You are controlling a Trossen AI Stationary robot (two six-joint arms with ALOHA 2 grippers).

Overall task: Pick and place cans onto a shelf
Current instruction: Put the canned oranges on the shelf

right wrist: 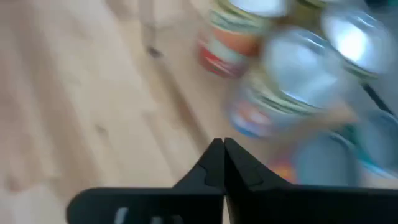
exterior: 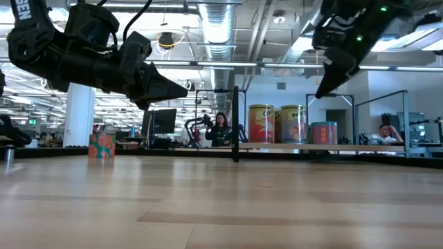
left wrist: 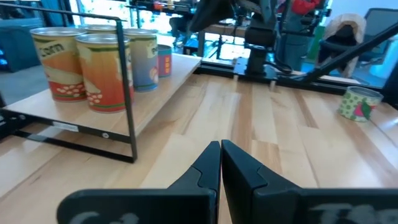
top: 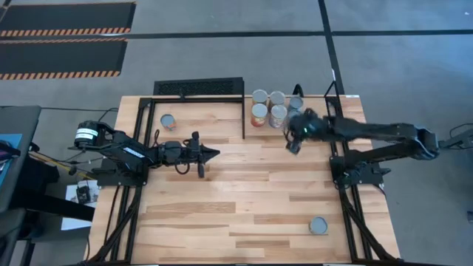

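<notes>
Several cans stand upright on the low shelf at the table's far edge: orange-labelled ones and a smaller grey-blue one. One can stands on the table at the far left, and another at the near right. My left gripper is shut and empty, above the table's middle left. My right gripper is shut and empty, in the air just in front of the shelf's cans.
The shelf's black frame has an upright post and a bar reaching out over the table. Black frame rails run along the table's left and right edges. Bare wood lies between the two grippers. People sit in the room behind.
</notes>
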